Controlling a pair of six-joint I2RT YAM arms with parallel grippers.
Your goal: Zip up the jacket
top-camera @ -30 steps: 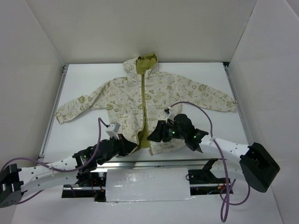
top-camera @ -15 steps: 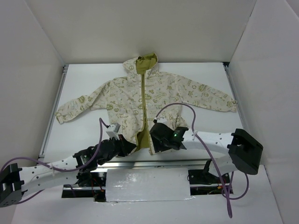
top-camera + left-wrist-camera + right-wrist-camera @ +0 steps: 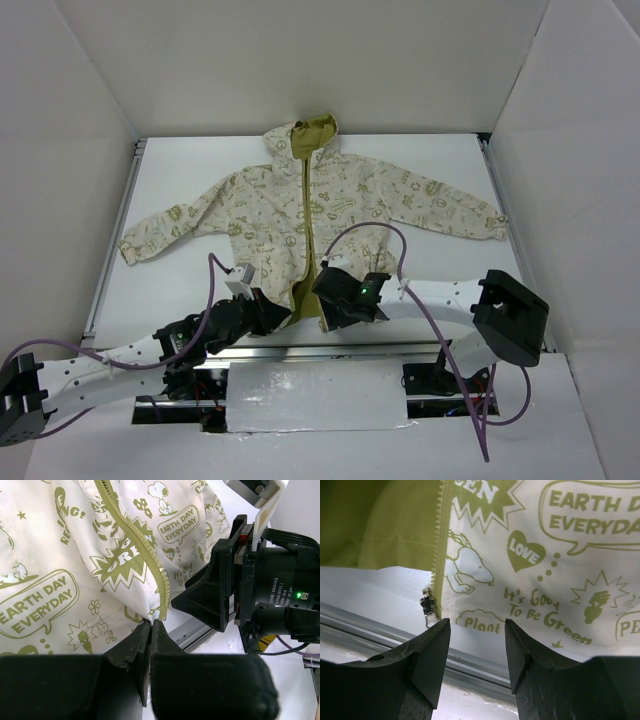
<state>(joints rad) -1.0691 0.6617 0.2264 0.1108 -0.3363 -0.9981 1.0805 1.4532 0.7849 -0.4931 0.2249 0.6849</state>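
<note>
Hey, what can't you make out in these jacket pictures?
Top view: jacket hem corners and zipper slider, hidden under left tool and right tool.
Left wrist: how much hem the left tool pinches, hidden between its fingers.
Right wrist: hood and sleeves, cut off by frame edges.

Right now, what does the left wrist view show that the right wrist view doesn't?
Only left wrist: the left gripper pinched shut on the jacket hem, and the right arm's wrist nearby. Only right wrist: the zipper slider near one fingertip, and the olive lining. Both: the right gripper open, the Earth Day print, zipper teeth and the table's edge rail.
</note>
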